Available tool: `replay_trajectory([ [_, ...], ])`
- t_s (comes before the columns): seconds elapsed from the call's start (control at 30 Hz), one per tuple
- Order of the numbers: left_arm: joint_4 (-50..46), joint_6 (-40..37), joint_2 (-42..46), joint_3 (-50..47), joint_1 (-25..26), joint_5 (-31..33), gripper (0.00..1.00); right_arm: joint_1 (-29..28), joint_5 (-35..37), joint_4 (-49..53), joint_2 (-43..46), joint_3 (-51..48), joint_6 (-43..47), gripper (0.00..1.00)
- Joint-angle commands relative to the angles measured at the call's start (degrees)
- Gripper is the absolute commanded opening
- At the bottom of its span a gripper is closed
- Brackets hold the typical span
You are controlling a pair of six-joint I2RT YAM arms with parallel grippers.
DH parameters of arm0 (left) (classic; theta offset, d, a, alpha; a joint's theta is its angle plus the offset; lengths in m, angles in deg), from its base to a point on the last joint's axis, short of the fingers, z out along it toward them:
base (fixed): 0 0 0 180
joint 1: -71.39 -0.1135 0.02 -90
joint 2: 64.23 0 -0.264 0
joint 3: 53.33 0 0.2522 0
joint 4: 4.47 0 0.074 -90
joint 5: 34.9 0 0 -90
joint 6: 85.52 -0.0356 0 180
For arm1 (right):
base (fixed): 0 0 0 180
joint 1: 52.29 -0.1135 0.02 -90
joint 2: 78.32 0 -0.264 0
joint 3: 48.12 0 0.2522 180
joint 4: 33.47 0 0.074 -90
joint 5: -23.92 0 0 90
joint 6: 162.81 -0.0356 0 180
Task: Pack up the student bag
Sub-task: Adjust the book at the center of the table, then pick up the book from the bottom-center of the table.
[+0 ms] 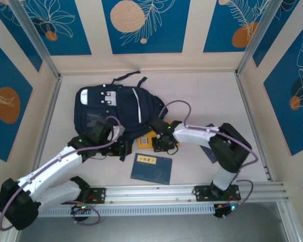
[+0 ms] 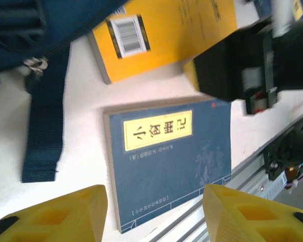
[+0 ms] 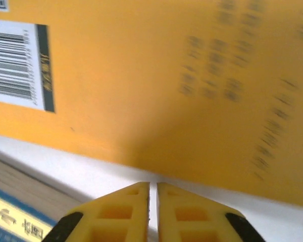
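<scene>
Nearest the arms' bases lies a blue book (image 1: 151, 169), flat on the table (image 1: 212, 101), and everything else is placed from it. The left gripper (image 2: 155, 199) hangs above the blue book's left part with its 2 yellow fingers partly open and nothing between them. Just beyond the blue book, the right gripper (image 3: 152, 187) sits at the edge of a yellow book (image 3: 166, 91). Its 2 fingers are drawn almost together, and nothing is visible between them. Beyond and to the left of the blue book lies the bag (image 1: 116, 108), flat on the table, its near edge touching the yellow book. It looks soft and floppy, likely to sag and fold rather than hold a shape, so 1 gripper probably has to lift or pin the fabric while the other feeds things in. It seems light and hardly fragile, though its cloth may slide on the smooth table when pushed. Good holds appear to be the webbing strap (image 2: 43, 126) trailing toward the blue book, the metal zip pull (image 2: 36, 64) at the near edge, or, farthest from the blue book, the carry loop (image 1: 127, 77). I cannot tell whether its mouth is open. It is dark navy and the largest thing here, with a white-grey patch (image 1: 107, 99) on its left part and a thin white stripe (image 1: 136, 103) curving down its right part.
</scene>
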Motion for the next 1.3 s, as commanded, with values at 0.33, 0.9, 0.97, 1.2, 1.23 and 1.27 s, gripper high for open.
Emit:
replay_trajectory([
  [0.33, 4.43, 0.59, -10.59, -3.09, 8.95, 7.40, 0.52, 4.15, -15.06, -1.15, 26.60, -23.19, -19.52, 0.50],
  [0.9, 15.11, 1.23, -20.22, -5.71, 9.03, 1.72, 0.38, 4.88, -27.30, -21.55, 21.29, -31.28, -23.13, 0.41],
  [0.97, 15.76, 1.10, -20.72, -5.93, 9.01, 0.95, 0.33, 4.88, -28.85, -24.24, 20.83, -31.60, -23.86, 0.40],
  [1.2, 16.70, 0.47, -22.74, -5.89, 9.03, 0.24, 0.25, 5.32, -30.04, -22.32, 24.97, -30.38, -24.17, 0.36],
  [1.23, 16.83, 0.44, -22.96, -5.89, 8.99, 0.18, 0.25, 5.23, -29.99, -21.58, 26.09, -30.11, -23.92, 0.36],
  [1.27, 16.98, 0.44, -23.15, -5.97, 9.02, 0.11, 0.25, 5.02, -29.51, -20.14, 27.18, -29.51, -23.42, 0.36],
])
